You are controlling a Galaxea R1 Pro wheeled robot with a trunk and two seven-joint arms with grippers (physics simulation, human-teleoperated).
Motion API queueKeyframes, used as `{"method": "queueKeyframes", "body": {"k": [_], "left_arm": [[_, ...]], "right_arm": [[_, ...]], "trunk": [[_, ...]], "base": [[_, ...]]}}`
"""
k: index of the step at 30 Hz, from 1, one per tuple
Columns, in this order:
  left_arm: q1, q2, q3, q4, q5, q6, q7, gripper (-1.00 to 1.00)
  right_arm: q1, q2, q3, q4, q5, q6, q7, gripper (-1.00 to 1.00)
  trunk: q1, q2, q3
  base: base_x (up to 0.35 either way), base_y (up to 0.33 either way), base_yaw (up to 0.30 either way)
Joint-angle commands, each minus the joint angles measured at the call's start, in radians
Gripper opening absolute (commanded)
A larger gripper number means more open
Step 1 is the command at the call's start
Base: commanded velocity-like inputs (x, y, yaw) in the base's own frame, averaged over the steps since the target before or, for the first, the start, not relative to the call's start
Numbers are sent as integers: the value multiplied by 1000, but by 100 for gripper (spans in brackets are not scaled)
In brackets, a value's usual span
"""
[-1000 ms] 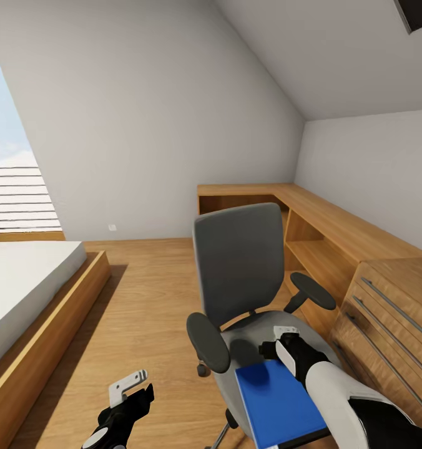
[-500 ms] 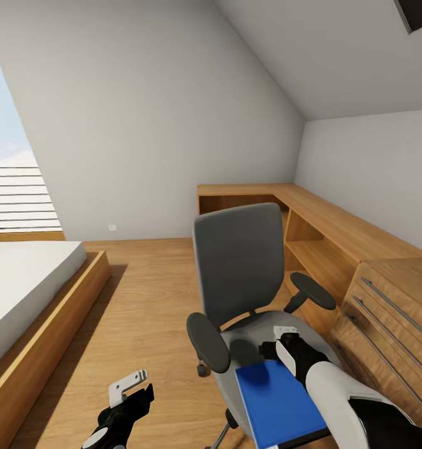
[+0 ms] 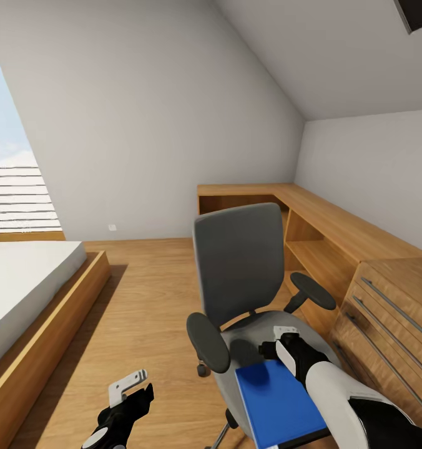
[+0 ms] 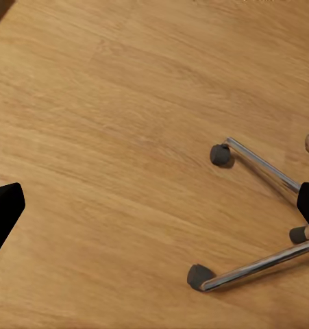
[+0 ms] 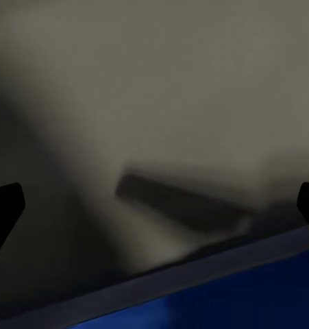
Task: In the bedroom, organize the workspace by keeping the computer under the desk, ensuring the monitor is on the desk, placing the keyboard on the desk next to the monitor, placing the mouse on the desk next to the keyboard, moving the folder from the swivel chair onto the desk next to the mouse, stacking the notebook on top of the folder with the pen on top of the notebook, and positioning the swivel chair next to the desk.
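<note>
Bright blue folder [image 3: 278,402]: thick, white page edges, lying flat on the seat of the swivel chair [image 3: 239,274], directly beneath the right gripper [image 3: 281,340]. Judged rigid, moderately heavy, with smooth, possibly slippery covers; best taken at an overhanging edge, fingers across the thickness.

Right gripper: poised at the folder's far edge, jaws spread wide, holding nothing. Its wrist view shows the blue cover [image 5: 250,295] close below against grey seat padding, a dark blurred shape beyond, unidentifiable.

Left gripper [image 3: 128,385]: low beside the chair, apart from it, fingers spread, empty. Its wrist view shows chrome chair legs and casters [image 4: 219,154] on wood floor [image 4: 92,137].

Head view adds a wooden chest [image 3: 392,312] alongside.
</note>
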Motion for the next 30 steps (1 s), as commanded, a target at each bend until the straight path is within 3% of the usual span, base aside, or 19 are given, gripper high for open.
{"method": "queueKeyframes", "body": {"k": [1,7,13,30], "left_arm": [[0,0,-2,-3,6,2,8,100],[0,-1,-1,-6,6,1,9,100],[0,-1,-1,-7,6,0,11,100],[0,-1,0,-6,5,0,11,100]], "right_arm": [[0,1,-8,-2,4,5,-2,100],[0,2,-8,-2,4,4,-3,100],[0,2,-7,-2,4,4,-2,100],[0,2,-6,-2,5,3,-3,100]], "trunk": [[0,0,-1],[0,0,-1],[23,-42,-20],[34,-63,-29]], "base": [[0,0,0],[0,0,0],[0,0,0],[0,0,0]]}}
